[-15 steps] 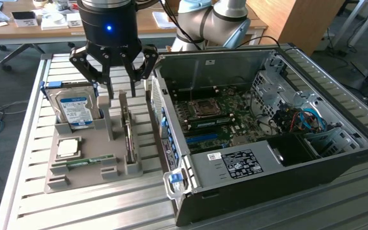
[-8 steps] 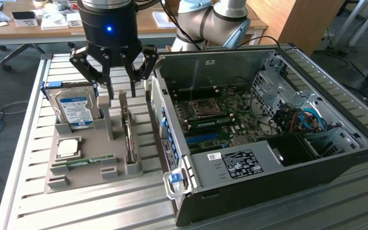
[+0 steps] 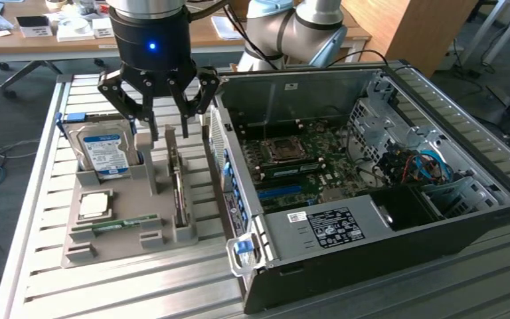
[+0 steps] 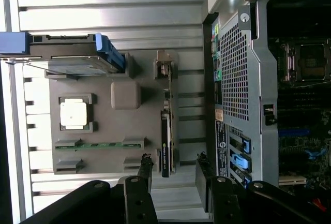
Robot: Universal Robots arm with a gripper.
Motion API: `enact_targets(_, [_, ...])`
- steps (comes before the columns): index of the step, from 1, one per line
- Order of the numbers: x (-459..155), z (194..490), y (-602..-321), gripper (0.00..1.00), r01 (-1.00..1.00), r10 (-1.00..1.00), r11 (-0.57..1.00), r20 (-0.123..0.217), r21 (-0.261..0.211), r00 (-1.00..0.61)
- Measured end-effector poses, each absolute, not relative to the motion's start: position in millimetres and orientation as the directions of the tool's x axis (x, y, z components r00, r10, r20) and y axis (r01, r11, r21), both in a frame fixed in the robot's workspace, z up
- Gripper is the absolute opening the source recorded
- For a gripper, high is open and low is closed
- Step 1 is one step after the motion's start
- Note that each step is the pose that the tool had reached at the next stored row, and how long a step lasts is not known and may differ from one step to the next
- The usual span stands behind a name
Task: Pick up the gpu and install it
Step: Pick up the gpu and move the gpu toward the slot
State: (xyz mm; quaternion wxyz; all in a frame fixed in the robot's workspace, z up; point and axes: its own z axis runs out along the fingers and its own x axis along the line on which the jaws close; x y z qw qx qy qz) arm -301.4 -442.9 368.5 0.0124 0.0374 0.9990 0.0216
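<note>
Ribbed metal counter (image 3: 131,286) in an office, cluttered desks (image 3: 51,33) behind. Toward the exterior view's left, a grey tray (image 3: 122,247) on the slats; toward the exterior view's right, an open black case (image 3: 467,199) lying on its side, motherboard (image 3: 299,166) exposed. In the tray: hard drive (image 3: 104,151) upright in a slot at the far end, CPU (image 3: 93,205) flat in front of it, RAM stick (image 3: 117,224) lying nearer the front edge. gpu (image 3: 177,189) standing on edge in slots along the tray's side nearest the case, just beside the case wall. Gripper (image 3: 170,129) hanging straight down over the gpu, spread wide, holding nothing, tips near the card's top edge.

From the wrist: same slats, tray and case. gpu seen edge-on as a thin dark strip, one end lying in the gap between the two black fingers (image 4: 146,164), clear of both. Perforated back of the case just beside the card. Hard drive, CPU and RAM stick on the tray's far side from the case, well apart from the fingers.
</note>
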Motion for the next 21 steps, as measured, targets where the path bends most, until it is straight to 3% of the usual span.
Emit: enact_targets(21, [-301.4, 361.8, -442.9, 0.47, 0.074, 0.075, 0.996, -0.023, 0.044, -0.997])
